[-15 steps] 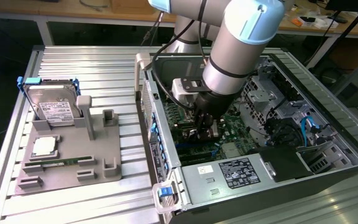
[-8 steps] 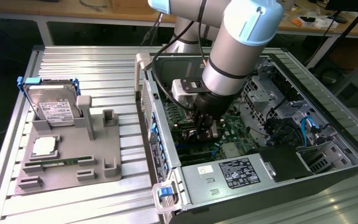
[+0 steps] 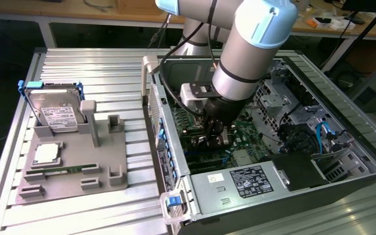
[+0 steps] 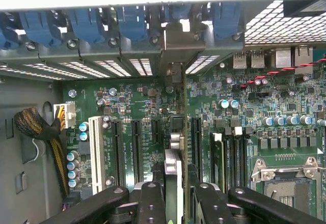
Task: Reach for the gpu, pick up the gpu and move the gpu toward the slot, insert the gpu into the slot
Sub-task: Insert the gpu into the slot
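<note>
Evidently the gpu [image 4: 173,183] is held edge-on between the gripper [image 4: 174,196] fingers, which pinch it from both sides so the card hangs vertical, its edge aimed at the motherboard [image 4: 244,127]. Directly beneath the tool run the long black expansion slots [image 4: 136,150], with the white slot [image 4: 95,152] off to one side. Ahead of the fingers, the card's metal bracket [image 4: 175,46] lines up with the rear openings, under the blue clips [image 4: 132,23]. Outside, the arm reaches down into the open computer case [image 3: 344,122].
</note>
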### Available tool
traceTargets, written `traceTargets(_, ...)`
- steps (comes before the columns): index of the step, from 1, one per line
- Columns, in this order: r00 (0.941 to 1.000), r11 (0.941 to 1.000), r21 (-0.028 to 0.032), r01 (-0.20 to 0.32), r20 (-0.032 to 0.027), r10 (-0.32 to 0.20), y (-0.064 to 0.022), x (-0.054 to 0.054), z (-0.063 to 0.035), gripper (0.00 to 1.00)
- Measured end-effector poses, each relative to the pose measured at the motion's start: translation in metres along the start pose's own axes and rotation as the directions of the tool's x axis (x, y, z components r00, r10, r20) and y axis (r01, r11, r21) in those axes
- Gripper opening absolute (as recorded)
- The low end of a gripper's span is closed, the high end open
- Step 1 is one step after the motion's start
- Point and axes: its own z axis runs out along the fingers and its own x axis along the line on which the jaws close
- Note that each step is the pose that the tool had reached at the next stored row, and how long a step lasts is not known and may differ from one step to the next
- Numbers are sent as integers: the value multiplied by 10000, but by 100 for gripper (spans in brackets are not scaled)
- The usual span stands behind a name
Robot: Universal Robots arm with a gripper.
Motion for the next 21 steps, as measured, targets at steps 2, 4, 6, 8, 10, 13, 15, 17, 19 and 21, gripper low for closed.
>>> traceTargets(2, 10000, 10000, -48, 1, 0, -1, -1, 0, 1, 27)
traceTargets(4, 10000, 9999, -103, -4, -4, 4, 2, 0, 0, 27)
traceTargets(6, 10000, 9999, -138, -2, -6, 2, 0, 0, 0, 27)
traceTargets(8, 10000, 9999, -167, -4, -8, 4, 1, 0, 2, 27)
traceTargets(10, 10000, 9998, -184, -4, -10, 3, -2, 0, 8, 27)
traceTargets(13, 10000, 9998, -196, -5, -12, 4, -3, 1, 19, 27)
traceTargets(15, 10000, 9998, -194, -4, -6, 4, -3, 0, 16, 27)
traceTargets(17, 10000, 9998, -182, -3, 13, 4, -2, -2, -17, 27)
traceTargets(19, 10000, 9998, -193, -5, -6, 4, 0, -1, -43, 27)
traceTargets(21, 10000, 9998, -192, -4, -3, 3, -1, -1, -43, 27)
